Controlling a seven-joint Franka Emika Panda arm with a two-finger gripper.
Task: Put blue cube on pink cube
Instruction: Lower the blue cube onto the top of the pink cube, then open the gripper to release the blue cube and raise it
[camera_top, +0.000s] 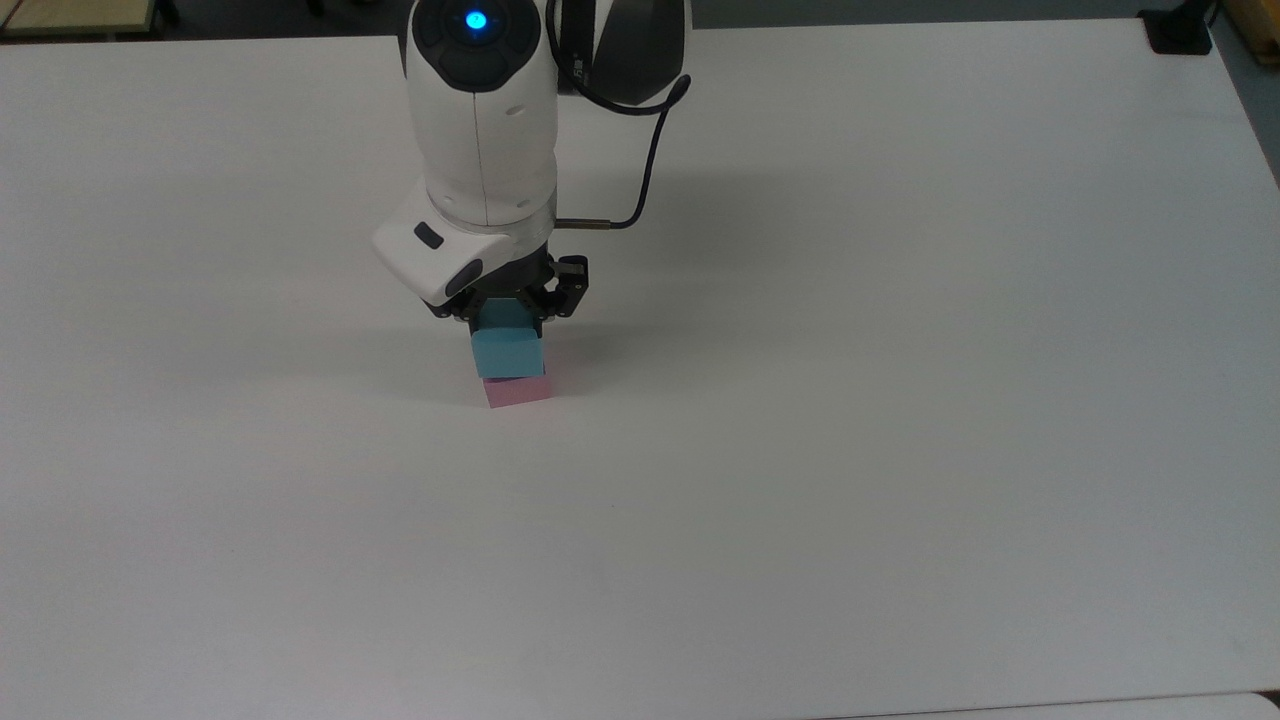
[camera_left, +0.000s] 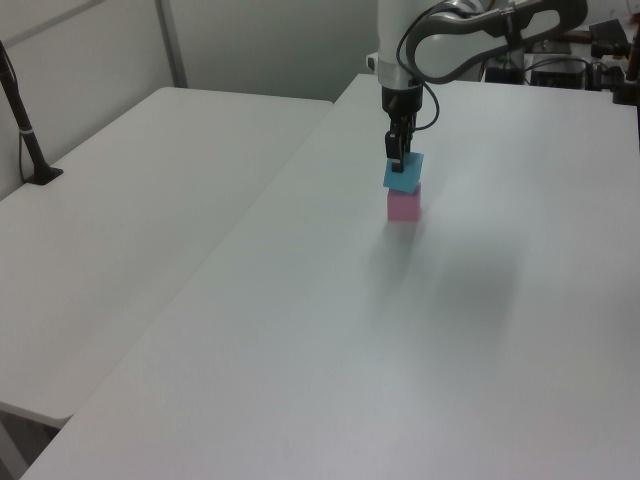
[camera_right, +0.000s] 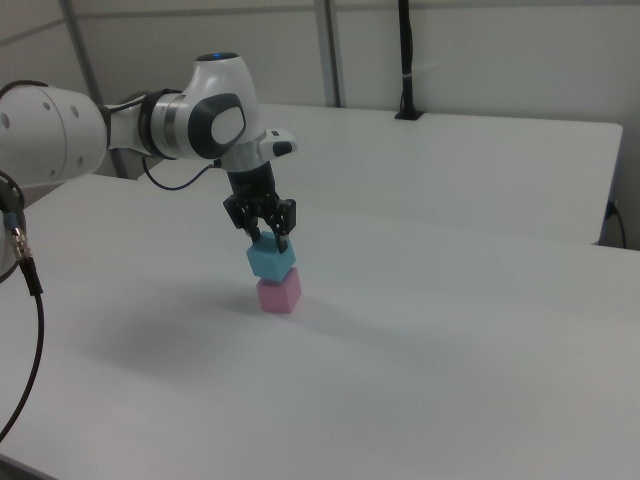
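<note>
Hovering at the middle of the right view, the gripper (camera_right: 270, 241) pinches the blue cube (camera_right: 271, 261) directly above the pink cube (camera_right: 279, 293), apparently lined up for stacking; whether the cubes already touch is unclear

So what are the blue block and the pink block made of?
Both the blue cube and the pink cube look like foam or soft plastic: plain matte faces, no shine, no wood grain. The look alone can't settle which.
</note>
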